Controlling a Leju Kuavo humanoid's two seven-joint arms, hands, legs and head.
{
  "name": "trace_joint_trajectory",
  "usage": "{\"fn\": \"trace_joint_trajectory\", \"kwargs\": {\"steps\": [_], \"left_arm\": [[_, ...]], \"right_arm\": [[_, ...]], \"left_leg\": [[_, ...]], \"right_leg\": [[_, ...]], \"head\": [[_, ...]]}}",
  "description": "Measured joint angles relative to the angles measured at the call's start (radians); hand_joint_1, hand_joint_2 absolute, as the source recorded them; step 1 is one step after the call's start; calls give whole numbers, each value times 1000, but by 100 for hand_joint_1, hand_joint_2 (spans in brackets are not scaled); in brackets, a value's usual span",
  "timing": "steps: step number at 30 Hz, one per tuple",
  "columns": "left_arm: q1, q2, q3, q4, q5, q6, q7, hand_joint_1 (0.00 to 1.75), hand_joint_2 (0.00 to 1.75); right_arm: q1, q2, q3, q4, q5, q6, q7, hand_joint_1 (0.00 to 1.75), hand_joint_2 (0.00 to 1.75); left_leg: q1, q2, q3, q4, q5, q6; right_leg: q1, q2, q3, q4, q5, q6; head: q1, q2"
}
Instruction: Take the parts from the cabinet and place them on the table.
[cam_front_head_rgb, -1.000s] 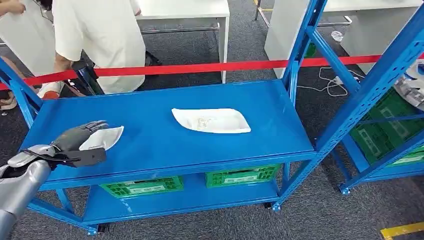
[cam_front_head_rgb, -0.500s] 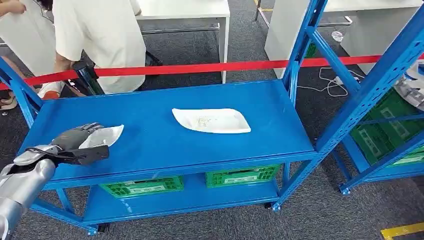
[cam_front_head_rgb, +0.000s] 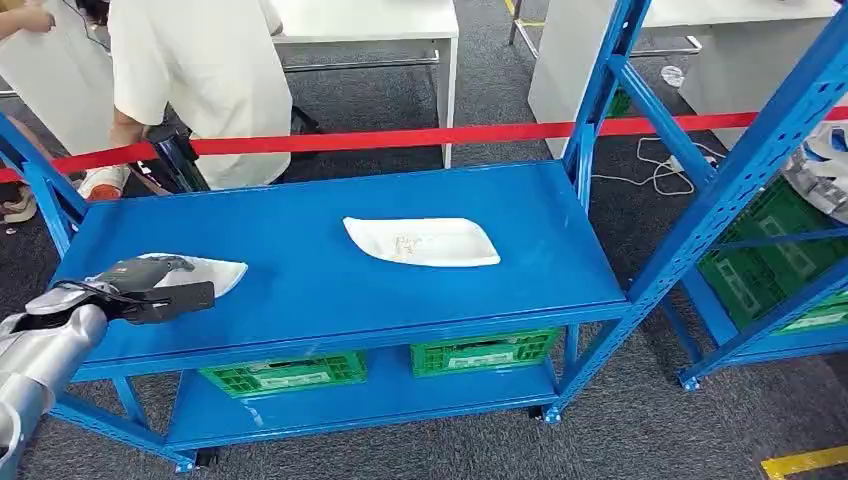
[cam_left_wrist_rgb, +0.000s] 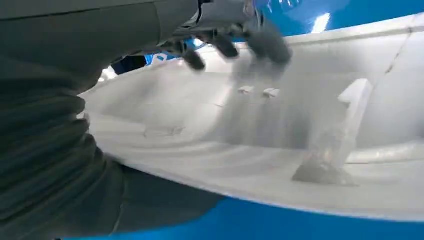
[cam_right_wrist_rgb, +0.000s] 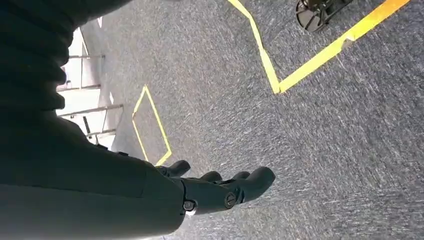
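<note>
Left hand on white part (table's left edge), second part mid-table

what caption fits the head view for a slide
Left hand holding a white part at the blue table edge, a second white part lying mid-table.

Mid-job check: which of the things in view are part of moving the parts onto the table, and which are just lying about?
Job:
left hand, on the white part at the table's left end
second white part, mid-table
blue table
blue cabinet, on the right

Lying about:
green crates under the table
red barrier tape
person behind the tape
</note>
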Motion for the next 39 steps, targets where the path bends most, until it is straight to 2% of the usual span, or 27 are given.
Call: {"fn": "trace_joint_trajectory", "kwargs": {"steps": [17, 27, 30, 34, 37, 39], "left_arm": [[-33, -5, -6, 25, 3, 0, -6, 175, 175], [-22, -10, -6, 30, 23, 48, -22, 175, 175], [-10, -13, -6, 27, 24, 97, -31, 175, 175], [37, -29, -5, 12, 24, 207, -82, 175, 175], [76, -42, 30, -19, 133, 195, -200, 175, 175], [106, -65, 79, -62, 242, 149, -282, 175, 175]], "right_arm": [[-1, 0, 0, 0, 1, 0, -1, 0, 175], [-1, 0, 0, 0, 4, 7, -5, 0, 175], [-1, 0, 0, 0, 5, 8, -5, 0, 175], [0, 0, 0, 0, 5, 18, -14, 0, 175], [0, 0, -1, 0, 4, 34, -23, 0, 175], [0, 0, -6, 0, 4, 36, -24, 0, 175]], "left_leg": [[0, 0, 2, 0, 0, 0], [0, -1, 2, 0, 0, 0], [0, -1, 2, 0, 0, 0], [0, -1, 2, 0, 0, 0], [-1, -2, 2, 0, 0, 0], [-1, -3, 2, 0, 0, 0]], "right_leg": [[0, 0, 2, 0, 0, 0], [0, -1, 3, 0, 0, 0], [0, 0, 3, 0, -1, 0], [0, 0, 3, 0, -1, 0], [-1, 0, 3, 0, -1, 0], [-1, -2, 3, 0, -1, 0]], "head": [[0, 0], [0, 0], [0, 0], [0, 0], [0, 0], [0, 0]]}}
